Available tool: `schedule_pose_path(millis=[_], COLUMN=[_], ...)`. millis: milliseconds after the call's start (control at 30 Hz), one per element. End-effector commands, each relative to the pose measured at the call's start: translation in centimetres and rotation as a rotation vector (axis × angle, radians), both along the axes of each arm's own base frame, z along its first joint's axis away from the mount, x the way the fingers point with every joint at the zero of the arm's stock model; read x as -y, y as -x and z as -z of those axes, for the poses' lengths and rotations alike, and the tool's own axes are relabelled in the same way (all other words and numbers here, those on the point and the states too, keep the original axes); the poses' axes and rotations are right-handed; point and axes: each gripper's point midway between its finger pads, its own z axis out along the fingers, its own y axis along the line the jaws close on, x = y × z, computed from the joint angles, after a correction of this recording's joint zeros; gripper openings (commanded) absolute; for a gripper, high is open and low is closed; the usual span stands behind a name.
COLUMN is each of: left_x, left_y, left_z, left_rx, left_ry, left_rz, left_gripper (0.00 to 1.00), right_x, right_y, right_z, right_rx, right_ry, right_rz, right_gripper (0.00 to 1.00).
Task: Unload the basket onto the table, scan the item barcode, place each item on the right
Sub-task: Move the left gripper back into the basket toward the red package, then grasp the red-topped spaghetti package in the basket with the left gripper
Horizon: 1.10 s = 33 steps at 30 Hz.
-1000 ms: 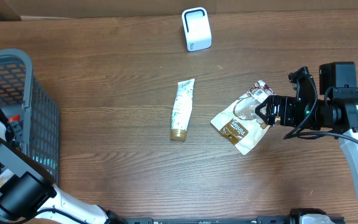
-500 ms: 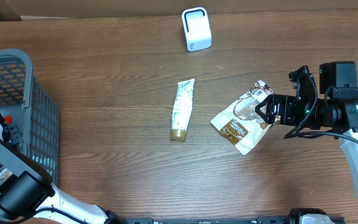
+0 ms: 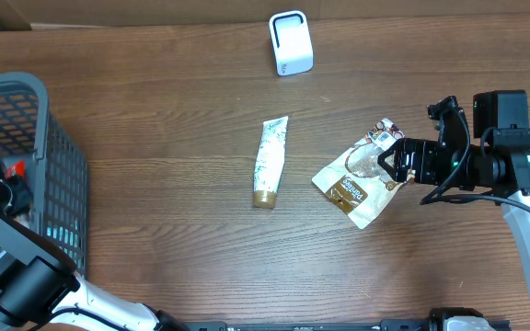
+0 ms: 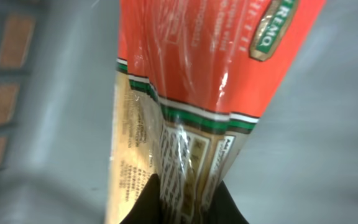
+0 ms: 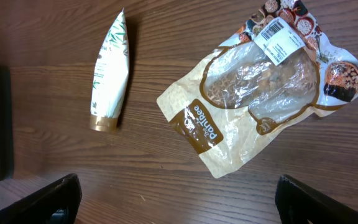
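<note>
- Inside the grey plastic mesh basket [image 3: 51, 129] at the table's [image 3: 173, 110] left edge, the left pincer [image 4: 182, 202] is closed tight on a red plastic packet [image 4: 191, 74], its dark tips pinching the clear, printed end of the wrapper.
- In the left wrist view the packet's long axis runs away from the pincer, leaning slightly to the right. A green-and-white band crosses it between the red part and the printed end.
- From overhead only a speck of red shows through the basket's open top, so how the packet lies in the basket is hard to say.
- Near the table's right side, the right pincer [image 5: 179, 202] stands spread to its full width and grips nothing, hanging over the upper-right end of a tan-and-clear snack pouch [image 5: 253, 93].
- The pouch lies flat and slanted in the overhead view, its long axis running from lower left to upper right, with a white barcode label [image 5: 283, 38] face up at the upper-right end.
- A white-and-green tube with a gold cap [image 3: 270, 162] lies just left of the pouch, cap towards the near edge.
- A small white box scanner [image 3: 291, 43] stands upright at the far edge, well apart from both.
</note>
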Motion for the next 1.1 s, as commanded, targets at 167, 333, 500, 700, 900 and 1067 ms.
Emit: schedule_pose_path(millis=[167, 333, 500, 700, 900, 1067], left_x=[2.1, 3.5, 5.8, 6.6, 5.0, 3.4], left_y=[-6.3, -5.8, -4.9, -3.5, -2.2, -1.9], left_z=[-15.3, -21.1, -26.2, -28.9, -25.0, -18.9], left_rx=[0.482, 0.601, 0.722, 0.75, 0.62, 0.475], left_ry=[-0.032, -0.107, -0.151, -0.228, -0.19, -0.115], left_rz=[0.067, 0.078, 0.098, 0.093, -0.061, -0.16], left_gripper=[0.04, 0.04, 0.04, 0.04, 0.69, 0.92], right_x=[-0.2, -0.2, -0.2, -0.2, -0.2, -0.2], right_y=[-0.6, -0.5, -0.4, -0.3, -0.1, -0.1], right_z=[-1.0, -1.0, -1.0, -0.9, -0.8, -0.8], right_rx=[0.037, 0.033, 0.03, 0.025, 0.016, 0.015], right_ry=[-0.005, -0.005, -0.005, -0.005, -0.004, -0.004], right_rz=[-0.002, -0.002, -0.002, -0.002, -0.005, -0.005], right_gripper=[1.0, 1.0, 1.0, 1.0, 1.0, 1.0])
